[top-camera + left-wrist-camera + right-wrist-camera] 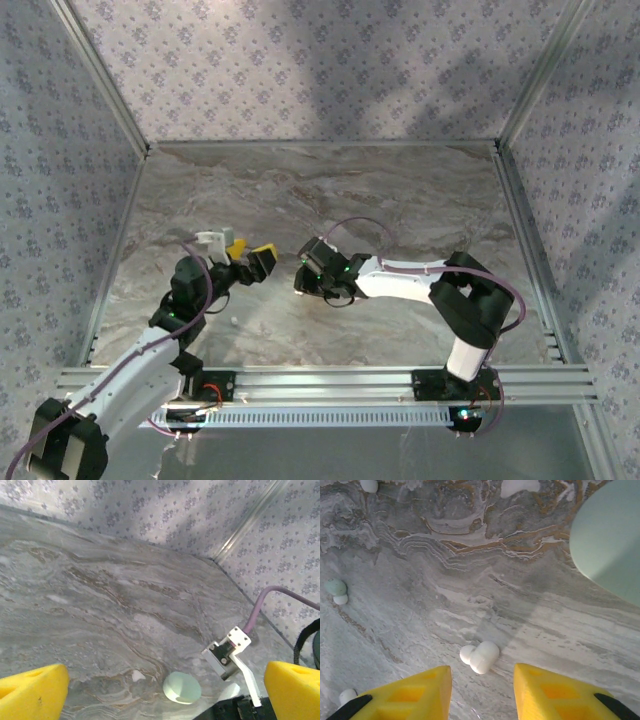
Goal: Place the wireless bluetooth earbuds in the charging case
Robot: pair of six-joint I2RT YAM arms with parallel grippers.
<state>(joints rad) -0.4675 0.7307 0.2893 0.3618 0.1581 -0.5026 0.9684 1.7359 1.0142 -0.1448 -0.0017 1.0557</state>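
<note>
White two-lobed earbud [480, 657] lying on the grey marbled tabletop [445, 565], just ahead of the gap between the yellow fingers [415, 692] of the right gripper [482, 692]. Its jaws stand partly apart and grasp nothing. A green-and-white earbud [336, 591] lies well off to the left in the right wrist view, and a small white piece [347, 696] sits beside the left finger's outer edge. The pale mint, pebble-shaped charging case [612, 540] rests on the tabletop beyond the right finger, apart from the white earbud. In the left wrist view the same case lies low between the widely released jaws of the left gripper [164, 689], touching neither yellow finger. From above, the two grippers face each other near the tabletop's middle, tips close but apart.
</note>
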